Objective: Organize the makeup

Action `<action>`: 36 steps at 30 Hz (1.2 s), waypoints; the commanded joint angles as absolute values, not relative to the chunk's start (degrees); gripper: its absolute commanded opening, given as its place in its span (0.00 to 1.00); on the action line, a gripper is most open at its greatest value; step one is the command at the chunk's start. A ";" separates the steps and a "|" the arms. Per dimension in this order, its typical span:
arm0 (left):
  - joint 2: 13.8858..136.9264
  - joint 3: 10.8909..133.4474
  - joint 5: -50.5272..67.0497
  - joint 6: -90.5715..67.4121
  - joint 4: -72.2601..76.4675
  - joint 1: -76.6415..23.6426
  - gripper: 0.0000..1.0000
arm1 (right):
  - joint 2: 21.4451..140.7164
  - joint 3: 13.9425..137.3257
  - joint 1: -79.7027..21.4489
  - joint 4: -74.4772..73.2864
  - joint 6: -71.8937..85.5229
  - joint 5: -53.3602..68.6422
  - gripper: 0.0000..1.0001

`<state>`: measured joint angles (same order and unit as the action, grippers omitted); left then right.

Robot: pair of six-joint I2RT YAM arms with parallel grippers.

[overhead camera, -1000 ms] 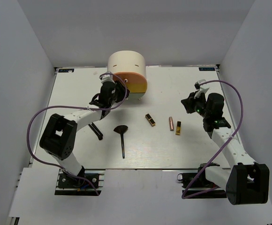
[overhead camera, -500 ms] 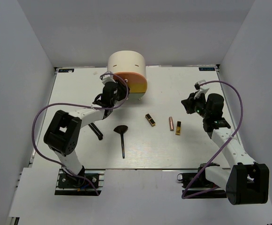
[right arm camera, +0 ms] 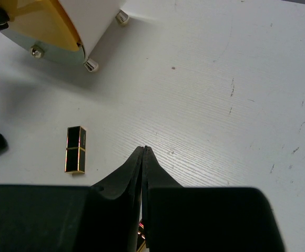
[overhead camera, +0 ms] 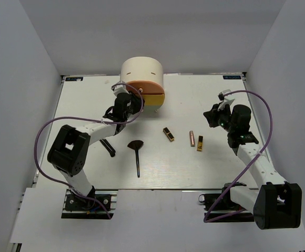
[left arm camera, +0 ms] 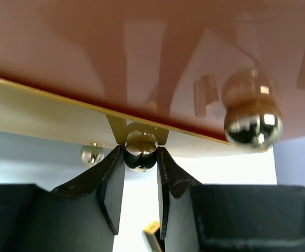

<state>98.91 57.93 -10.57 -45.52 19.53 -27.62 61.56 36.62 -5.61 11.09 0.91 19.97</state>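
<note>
Lying on the surface (overhead camera: 221, 168) in the overhead view are a lipstick (overhead camera: 168, 134), rose-gold tube (overhead camera: 192, 138), second lipstick (overhead camera: 200, 143) and fan brush (overhead camera: 136, 155). Only the left wrist view shows the left gripper (left arm camera: 140, 160) pinching the yellow drawer's (left arm camera: 37, 113) gold knob (left arm camera: 140, 149). The right gripper (right arm camera: 143, 149) hovers closed, empty.

Cream drawer-box (overhead camera: 142, 71) — round, white table (overhead camera: 194, 168)

Overhead view. The white table (overhead camera: 205, 168) in front of me fills the middle of the frame. My right wrist view shows its top finely grained and lightly scuffed. Plain pale grey walls enclose it: back wall (overhead camera: 205, 37) at the top, left wall (overhead camera: 13, 105) at the left edge, right wall (overhead camera: 297, 79) at the right edge. A white ledge (overhead camera: 158, 220) runs along the bottom. Light is even, shadows soft.
</note>
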 commanded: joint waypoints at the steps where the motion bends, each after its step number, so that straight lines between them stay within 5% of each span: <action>1: 93.26 54.59 -10.11 -45.61 17.58 -27.60 0.15 | 60.73 36.65 -5.36 13.89 0.26 19.86 0.04; 20: 86.48 50.97 -7.64 -47.37 8.45 -29.18 0.09 | 62.58 37.27 -5.71 13.98 -3.25 24.69 0.09; 23: 86.66 51.94 -7.65 -47.64 6.16 -29.18 0.26 | 62.84 37.27 -5.71 13.28 -5.09 27.59 0.15; 25: 86.48 52.29 -7.39 -47.81 4.58 -29.18 0.50 | 63.02 37.27 -6.06 12.31 -7.64 30.84 0.23; 28: 85.52 52.30 -7.21 -47.81 3.34 -29.18 0.68 | 63.28 37.35 -6.41 10.73 -11.23 35.23 0.32; 36: 76.75 49.40 -8.26 -47.64 0.80 -29.18 0.82 | 65.04 37.79 -8.17 3.44 -19.68 43.50 0.50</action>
<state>83.48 50.35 -7.73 -47.88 2.66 -28.91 64.31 36.64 -7.35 6.50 -14.74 38.44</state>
